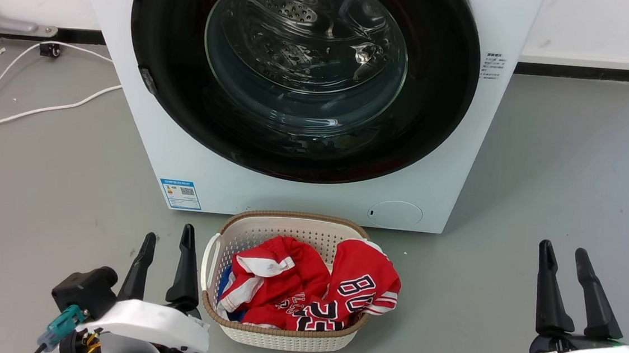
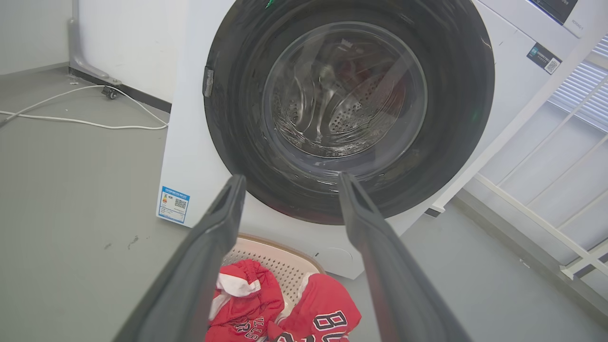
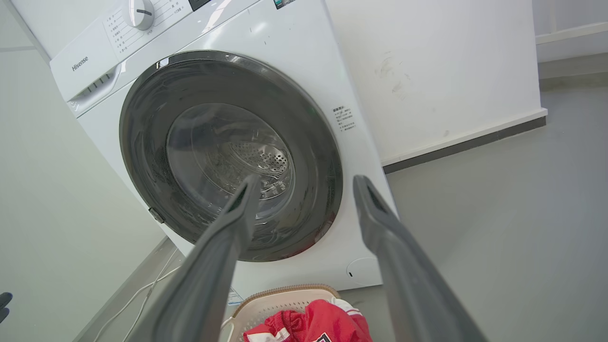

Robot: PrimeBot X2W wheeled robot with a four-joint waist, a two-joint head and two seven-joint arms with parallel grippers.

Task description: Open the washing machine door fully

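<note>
One closed washing machine door (image 1: 303, 74)

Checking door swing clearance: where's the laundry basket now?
Head view, lower centre: the laundry basket stands on the floor below the washing machine door, just right of the left gripper.

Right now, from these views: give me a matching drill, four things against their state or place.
Things:
1. door
2. basket
3. cable
4. left gripper

States or places:
A. open, holding nothing
B. shut
C. holds red shirts
D. lying on the floor, left of the washer

Pairs: 1-B, 2-C, 3-D, 4-A
</note>
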